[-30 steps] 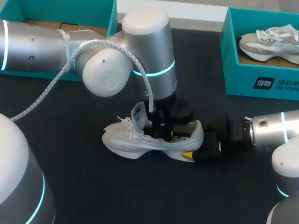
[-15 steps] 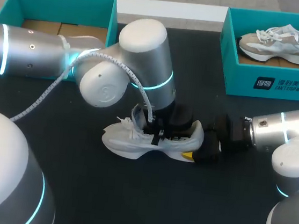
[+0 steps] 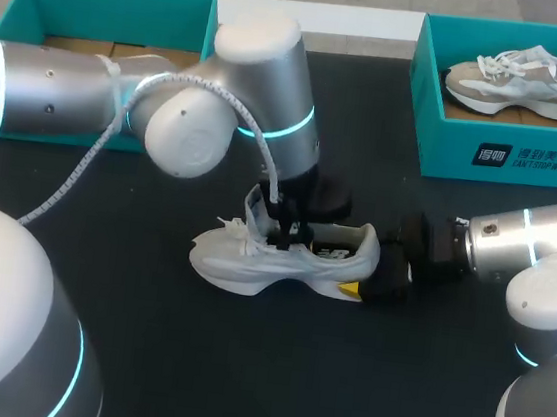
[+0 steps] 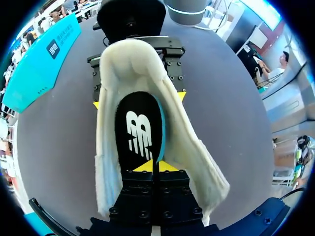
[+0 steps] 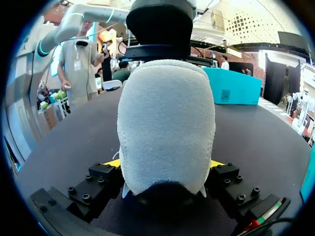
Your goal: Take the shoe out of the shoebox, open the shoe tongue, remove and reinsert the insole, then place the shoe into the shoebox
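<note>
A white shoe (image 3: 273,260) lies on its sole in the middle of the black table (image 3: 240,365), toe to the left. My right gripper (image 3: 372,272) holds its heel (image 5: 167,123), one finger on each side. My left arm comes over the shoe from the left. Its gripper (image 3: 291,232) sits in the shoe's opening behind the raised tongue (image 3: 258,211). In the left wrist view the left gripper (image 4: 153,169) is shut on the side edge of the black insole (image 4: 138,132), which lies inside the fleecy collar (image 4: 184,142).
A teal shoebox (image 3: 506,159) at the back right holds a second, grey-and-white shoe (image 3: 520,80). An open teal shoebox (image 3: 110,8) stands at the back left, partly behind my left arm. A braided cable (image 3: 92,162) hangs along that arm.
My left gripper has shifted slightly inside the shoe and closed on the insole's edge. The right arm and the shoe have stayed put.
</note>
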{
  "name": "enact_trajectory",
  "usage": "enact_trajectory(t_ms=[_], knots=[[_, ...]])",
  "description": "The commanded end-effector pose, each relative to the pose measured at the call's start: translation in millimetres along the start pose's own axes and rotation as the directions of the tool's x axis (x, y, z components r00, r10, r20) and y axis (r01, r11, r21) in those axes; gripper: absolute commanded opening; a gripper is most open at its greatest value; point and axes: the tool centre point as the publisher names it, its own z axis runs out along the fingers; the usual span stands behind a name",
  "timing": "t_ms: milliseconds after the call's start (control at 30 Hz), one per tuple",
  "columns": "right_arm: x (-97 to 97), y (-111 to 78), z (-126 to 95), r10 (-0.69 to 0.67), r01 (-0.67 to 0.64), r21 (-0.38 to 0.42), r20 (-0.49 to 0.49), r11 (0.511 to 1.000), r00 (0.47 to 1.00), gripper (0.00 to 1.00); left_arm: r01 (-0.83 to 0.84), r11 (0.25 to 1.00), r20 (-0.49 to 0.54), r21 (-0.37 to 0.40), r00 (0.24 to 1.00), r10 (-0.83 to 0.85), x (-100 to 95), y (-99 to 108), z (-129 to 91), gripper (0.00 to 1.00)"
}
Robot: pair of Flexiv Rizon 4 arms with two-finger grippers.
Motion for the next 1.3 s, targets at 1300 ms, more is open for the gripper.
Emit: enact_trajectory(t_ms=[1300], knots=[[-1.0,-1.5,3.1,0.001,-0.001,0.003,0.001,1.000,1.000,0.00,-0.043,0.967,-0.067,0.252,0.996,0.062,1.2,-51.6,-86.2,0.00]])
